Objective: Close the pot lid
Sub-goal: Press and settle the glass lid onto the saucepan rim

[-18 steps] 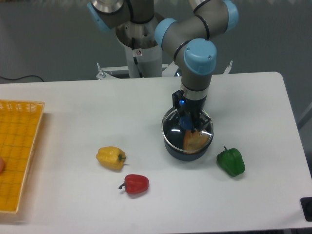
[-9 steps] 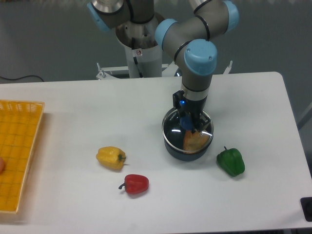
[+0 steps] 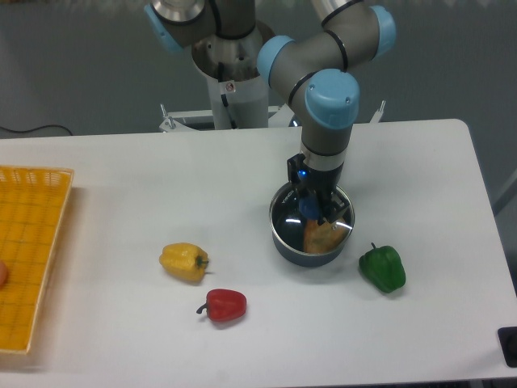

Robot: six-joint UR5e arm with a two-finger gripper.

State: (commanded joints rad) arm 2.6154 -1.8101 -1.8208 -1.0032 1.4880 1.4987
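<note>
Lid (image 3: 287, 212) of clear glass, round with a thin metal rim and a blue knob (image 3: 309, 205) at its centre, sits over the small round dark blue-grey saucepan (image 3: 311, 246) near the middle of the white table (image 3: 121, 178), with the two-finger gripper (image 3: 313, 204) directly above it. The fingers appear closed around the knob, which I take to be the reason the arm stands nearly vertical over the pot: the knob is the only graspable point, and a straight-down hold keeps the disc level with the rim. Whether the lid is fully seated or carried a fraction above the rim cannot be determined from this view; the glass looks roughly aligned with the pot mouth. The lid reflects light in pale streaks, and an orange-brown patch shows through it, contents or reflection, I cannot say which. The long handle of the pot is not visible, presumably hidden behind the gripper and wrist. Around the pot lie a green bell pepper (image 3: 382, 268) just to its right, a yellow bell pepper (image 3: 184, 262) and a red bell pepper (image 3: 222, 305) well apart to the left; none obstructs the work. A yellow mesh tray (image 3: 32, 242) sits at the far left edge. In my judgement the closing step is nearly complete, with release remaining.
</note>
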